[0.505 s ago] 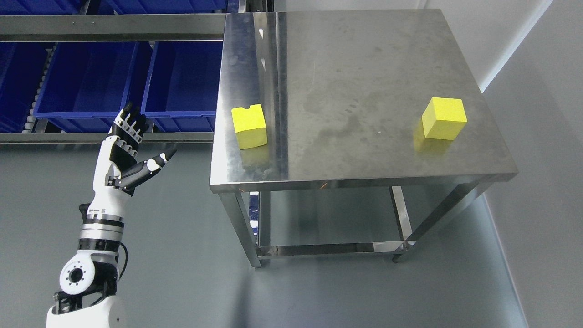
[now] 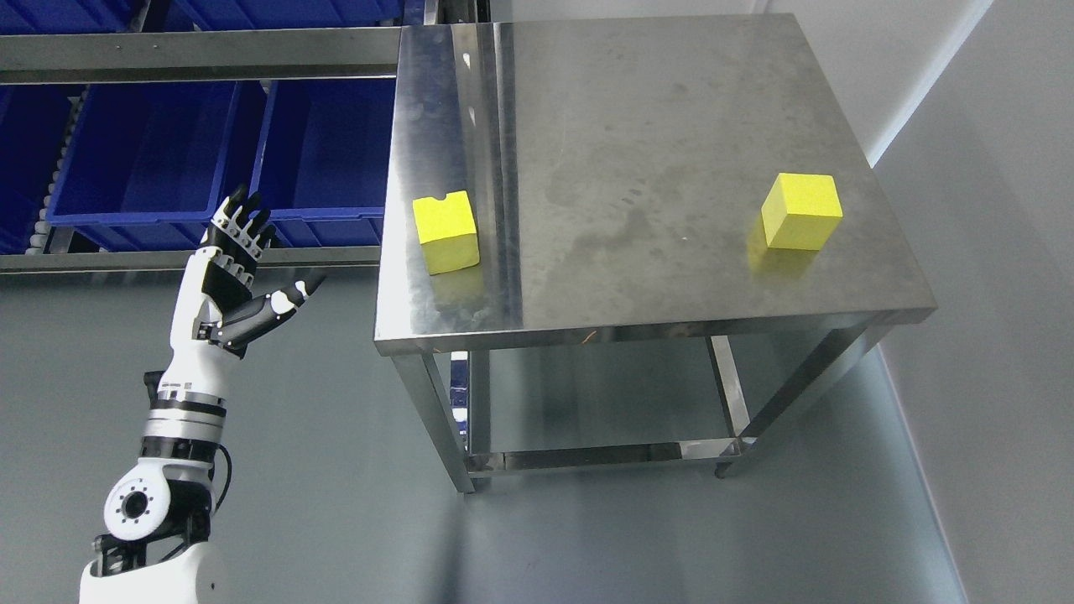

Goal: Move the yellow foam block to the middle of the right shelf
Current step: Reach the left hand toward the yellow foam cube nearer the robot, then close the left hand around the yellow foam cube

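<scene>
The robot's left hand (image 2: 231,273) is raised, open and empty beside a steel table (image 2: 654,109). Two yellow foam blocks, one notched (image 2: 445,231), one plain (image 2: 800,210), sit well apart on it; no writing is legible.

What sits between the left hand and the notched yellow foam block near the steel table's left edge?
Nothing visible. The left hand is open, left of the stainless steel table; only open floor and the table's edge separate it from the notched yellow foam block.

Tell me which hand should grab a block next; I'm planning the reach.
Left. The left hand is the only one in view, open and raised beside the table. The notched block sits near the table's left edge, closest to it. The other block lies far right.
</scene>
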Motion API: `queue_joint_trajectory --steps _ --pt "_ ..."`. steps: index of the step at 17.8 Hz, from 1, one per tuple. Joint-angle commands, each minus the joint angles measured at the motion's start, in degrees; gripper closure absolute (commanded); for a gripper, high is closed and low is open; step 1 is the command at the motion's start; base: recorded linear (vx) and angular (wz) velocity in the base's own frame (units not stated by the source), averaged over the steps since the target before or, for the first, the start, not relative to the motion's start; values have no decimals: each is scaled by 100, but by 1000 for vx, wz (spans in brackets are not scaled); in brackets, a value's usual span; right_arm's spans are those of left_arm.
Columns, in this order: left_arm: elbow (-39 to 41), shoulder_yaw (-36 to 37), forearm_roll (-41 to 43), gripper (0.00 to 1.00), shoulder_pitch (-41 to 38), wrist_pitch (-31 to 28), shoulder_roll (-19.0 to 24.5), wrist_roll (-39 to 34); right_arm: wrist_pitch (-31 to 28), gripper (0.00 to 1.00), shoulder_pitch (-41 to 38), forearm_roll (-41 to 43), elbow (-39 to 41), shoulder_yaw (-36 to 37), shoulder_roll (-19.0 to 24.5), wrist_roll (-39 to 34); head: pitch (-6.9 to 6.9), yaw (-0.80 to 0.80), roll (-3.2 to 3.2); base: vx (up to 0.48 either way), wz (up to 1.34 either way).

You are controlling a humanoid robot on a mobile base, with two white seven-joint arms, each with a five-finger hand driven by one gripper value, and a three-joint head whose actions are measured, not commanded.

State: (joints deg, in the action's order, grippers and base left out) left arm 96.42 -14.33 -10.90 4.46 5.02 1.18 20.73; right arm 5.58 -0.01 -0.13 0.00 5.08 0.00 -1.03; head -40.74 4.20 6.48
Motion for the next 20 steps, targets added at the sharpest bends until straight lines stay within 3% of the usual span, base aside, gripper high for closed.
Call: queue_joint_trajectory --steps 1,5,11,20 --pt "-18 -35 0 0 19 139 585 834 -5 0 9 13 100 1 -100 -2 0 0 0 -29 -60" --pt "-412 97 44 0 440 -1 752 1135 -5 0 9 13 100 1 -100 -2 0 0 0 -6 20" --pt "-870 922 167 0 1346 -518 972 1451 -5 0 9 13 100 1 -100 -2 0 0 0 26 -26" --pt "-1405 1634 606 0 1601 -792 910 1671 -5 0 9 13 100 1 -100 -2 0 0 0 5 -12"
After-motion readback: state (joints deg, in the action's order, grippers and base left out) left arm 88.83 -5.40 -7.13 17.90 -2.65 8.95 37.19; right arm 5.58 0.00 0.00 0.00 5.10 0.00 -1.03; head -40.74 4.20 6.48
